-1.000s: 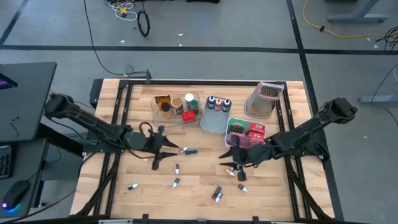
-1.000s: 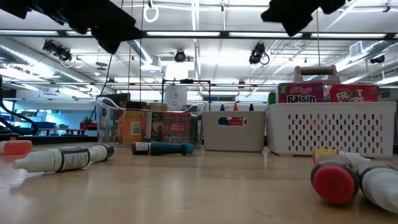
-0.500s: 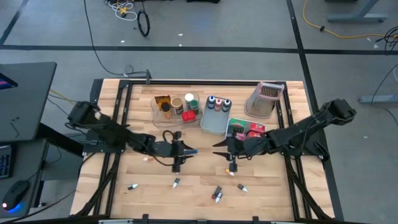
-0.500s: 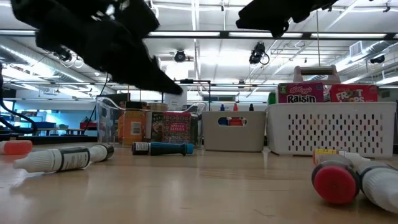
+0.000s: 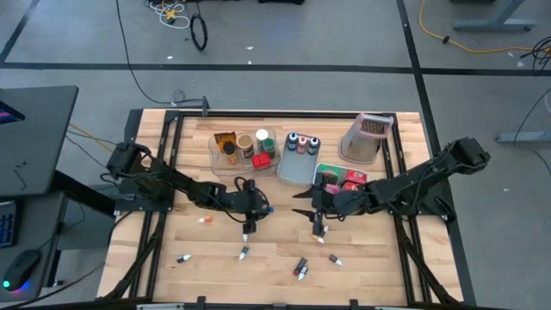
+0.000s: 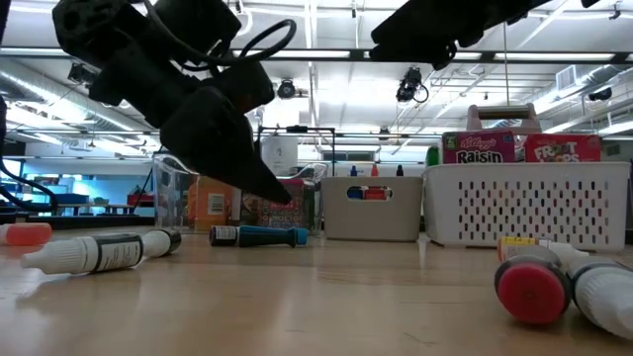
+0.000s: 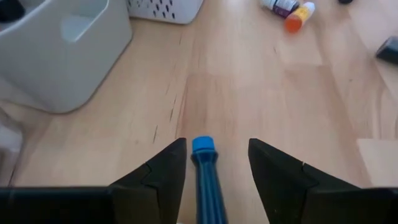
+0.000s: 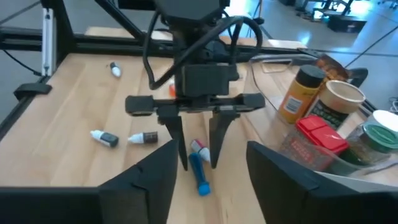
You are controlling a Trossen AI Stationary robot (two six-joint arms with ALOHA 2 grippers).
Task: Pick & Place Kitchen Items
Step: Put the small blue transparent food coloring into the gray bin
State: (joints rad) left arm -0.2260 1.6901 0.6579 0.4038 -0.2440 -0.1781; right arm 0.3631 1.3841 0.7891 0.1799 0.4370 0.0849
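Note:
A small blue bottle (image 7: 207, 174) with a blue cap lies on its side on the wooden table (image 5: 284, 241), left of centre. My left gripper (image 7: 214, 146) is open and low over the bottle. Its two fingers stand on either side of the cap end without touching, which also shows in the right wrist view on my left gripper (image 8: 198, 152) and the blue bottle (image 8: 200, 171). My right gripper (image 5: 301, 207) hangs open above the table's middle, to the right of the bottle, with nothing between its fingers.
At the back stand a clear bin (image 5: 245, 146) of jars, a grey bin (image 5: 300, 164) of small bottles, a white perforated basket (image 5: 340, 182) of boxes and a tipped bin (image 5: 366, 138). Several tiny bottles (image 5: 300, 269) lie scattered toward the near edge, one (image 5: 320, 232) below my right gripper.
My left gripper has travelled toward the table's right edge and down, tipping further downward, and now straddles the blue bottle. My right gripper has shifted a little toward the table's left. The bottle has stayed in place.

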